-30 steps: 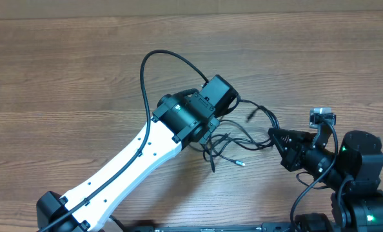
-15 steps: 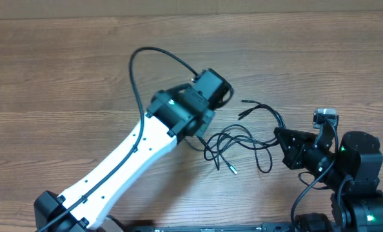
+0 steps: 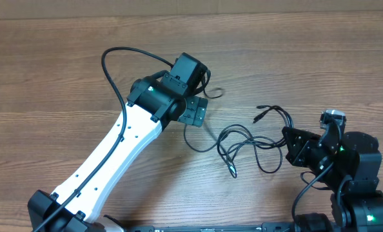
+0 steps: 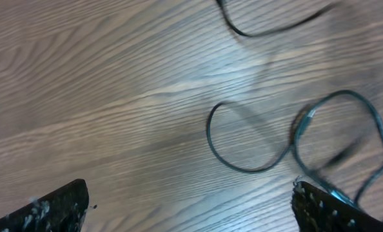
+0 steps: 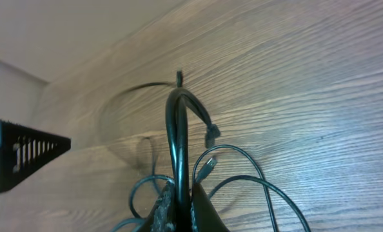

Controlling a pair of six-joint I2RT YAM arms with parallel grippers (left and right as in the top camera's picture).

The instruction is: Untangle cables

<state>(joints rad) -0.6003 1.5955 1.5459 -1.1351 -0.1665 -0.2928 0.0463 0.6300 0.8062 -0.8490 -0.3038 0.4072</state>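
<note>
Left tool (image 4: 190, 203) retreated and spread, cables (image 5: 176, 135) dropped loose

The table (image 3: 56, 71) is bare along the far edge and the left. The cables (image 3: 249, 143) sprawl right of centre, up to the right gripper (image 3: 285, 138). The left arm (image 3: 111, 158) crosses the near-left diagonally.

The overhead camera looks straight down on the bench (image 3: 62, 58) from well above, taking in all the cables (image 3: 246, 138). The left wrist camera hangs well above the wood, facing down between the wide-set left jaws at a few loops. The right wrist camera sits well above the table, looking along the closed right jaws across the bench, cables rising before the lens; all three share those loops.
</note>
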